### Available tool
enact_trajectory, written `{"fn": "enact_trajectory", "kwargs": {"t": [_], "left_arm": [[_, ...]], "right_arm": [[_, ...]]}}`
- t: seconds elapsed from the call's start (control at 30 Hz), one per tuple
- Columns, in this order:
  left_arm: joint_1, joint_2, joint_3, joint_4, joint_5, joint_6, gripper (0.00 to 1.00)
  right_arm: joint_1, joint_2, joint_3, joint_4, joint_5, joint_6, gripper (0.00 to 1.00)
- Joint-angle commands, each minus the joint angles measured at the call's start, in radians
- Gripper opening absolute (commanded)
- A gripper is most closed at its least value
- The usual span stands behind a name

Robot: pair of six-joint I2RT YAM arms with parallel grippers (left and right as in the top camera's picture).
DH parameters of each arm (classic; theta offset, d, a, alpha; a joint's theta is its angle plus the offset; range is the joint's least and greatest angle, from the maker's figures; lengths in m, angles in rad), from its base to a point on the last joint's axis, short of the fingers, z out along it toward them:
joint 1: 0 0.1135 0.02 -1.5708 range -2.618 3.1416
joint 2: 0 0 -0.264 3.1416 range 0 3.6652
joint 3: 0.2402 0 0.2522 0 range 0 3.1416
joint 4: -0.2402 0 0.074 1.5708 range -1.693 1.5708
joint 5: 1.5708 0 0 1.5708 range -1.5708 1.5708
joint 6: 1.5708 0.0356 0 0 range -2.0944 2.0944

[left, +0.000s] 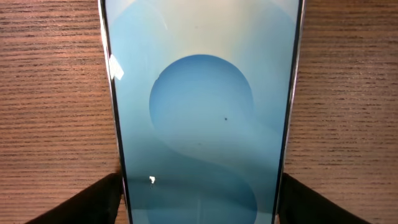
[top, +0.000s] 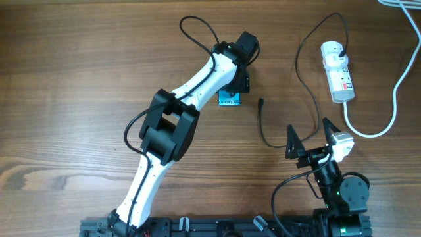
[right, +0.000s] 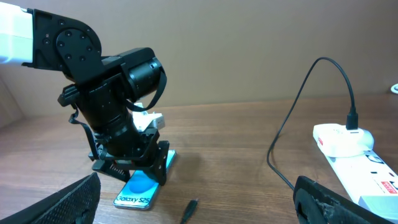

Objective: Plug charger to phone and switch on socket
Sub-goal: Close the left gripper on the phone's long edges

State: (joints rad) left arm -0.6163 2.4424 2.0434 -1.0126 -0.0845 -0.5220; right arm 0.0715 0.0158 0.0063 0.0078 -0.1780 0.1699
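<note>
Phone [top: 229, 99]: flat on bench [top: 79, 66], L gripper [left: 200, 196] jaws clamped on its long edges. Charger [top: 261, 103] tip loose just beside phone; far end in socket [top: 339, 76]. R gripper [top: 309, 137] jaws spread, empty.

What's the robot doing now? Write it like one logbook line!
left gripper: clamps phone flat on table | right gripper: open, empty | charger plug: loose on table, not in phone | socket: adapter in

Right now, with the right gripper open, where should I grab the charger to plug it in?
Grip the charger by its plug body, just behind the tip, coming down from above with the right gripper. It lies flat on the table right of the phone, cable trailing toward the robot, so the jaws close across its narrow sides.
</note>
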Motion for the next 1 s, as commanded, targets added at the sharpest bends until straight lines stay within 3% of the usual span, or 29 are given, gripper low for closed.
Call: {"fn": "enact_trajectory", "kwargs": {"t": [0.0,0.4,0.97], "left_arm": [[-0.008,0.049,0.002,0.000,0.031,0.001,0.73],[-0.008,0.044,0.005,-0.021,0.035,-0.007,0.73],[0.004,-0.094,0.005,-0.060,0.115,-0.011,0.69]], "right_arm": [[0.004,-0.005,-0.001,0.003,0.013,-0.011,1.00],[0.004,-0.005,-0.001,0.003,0.013,-0.011,1.00],[0.004,-0.005,-0.001,0.003,0.013,-0.011,1.00]]}}
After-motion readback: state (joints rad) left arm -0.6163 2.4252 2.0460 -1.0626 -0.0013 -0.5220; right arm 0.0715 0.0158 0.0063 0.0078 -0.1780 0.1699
